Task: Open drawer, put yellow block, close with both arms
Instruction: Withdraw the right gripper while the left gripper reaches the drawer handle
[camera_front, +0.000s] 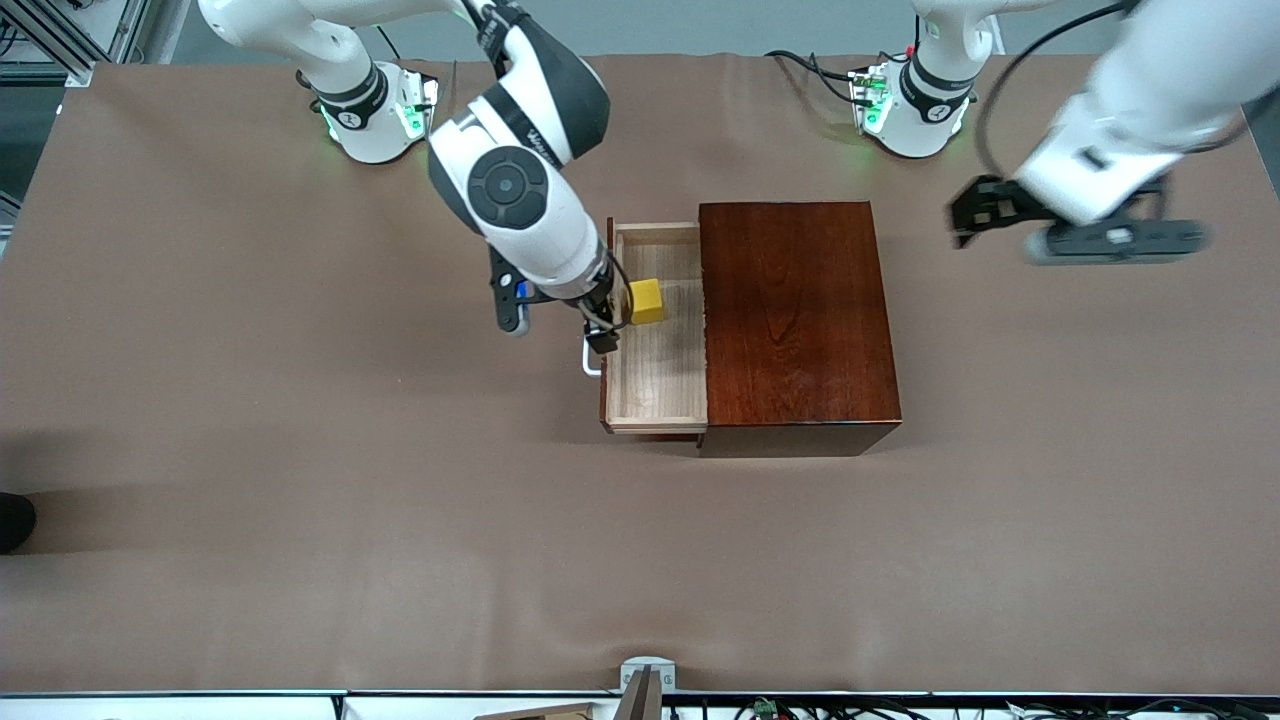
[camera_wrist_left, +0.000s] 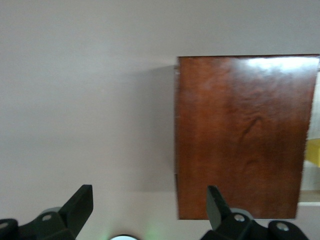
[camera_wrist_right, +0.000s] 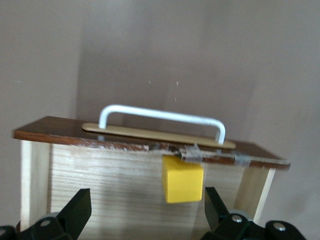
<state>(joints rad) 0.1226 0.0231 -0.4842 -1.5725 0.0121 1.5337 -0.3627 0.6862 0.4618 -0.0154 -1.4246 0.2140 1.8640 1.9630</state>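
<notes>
The drawer (camera_front: 655, 330) stands open with the yellow block (camera_front: 647, 300) inside — only closing remains. The right gripper (camera_front: 603, 335), fingers spread and empty, hovers above it; the left gripper (camera_front: 985, 215), also spread, moves over the table's left-arm end.

The right gripper (camera_front: 600, 330) over the open drawer (camera_front: 655, 400) hides part of the white handle (camera_front: 590, 362) in the front view, its fingertips still visible. The left gripper (camera_front: 1000, 215), over bare table (camera_front: 300, 450) beside the wooden box (camera_front: 795, 310), is smeared by motion blur. In the left wrist view, the frame edge cuts the yellow block (camera_wrist_left: 314, 152) to a sliver.
</notes>
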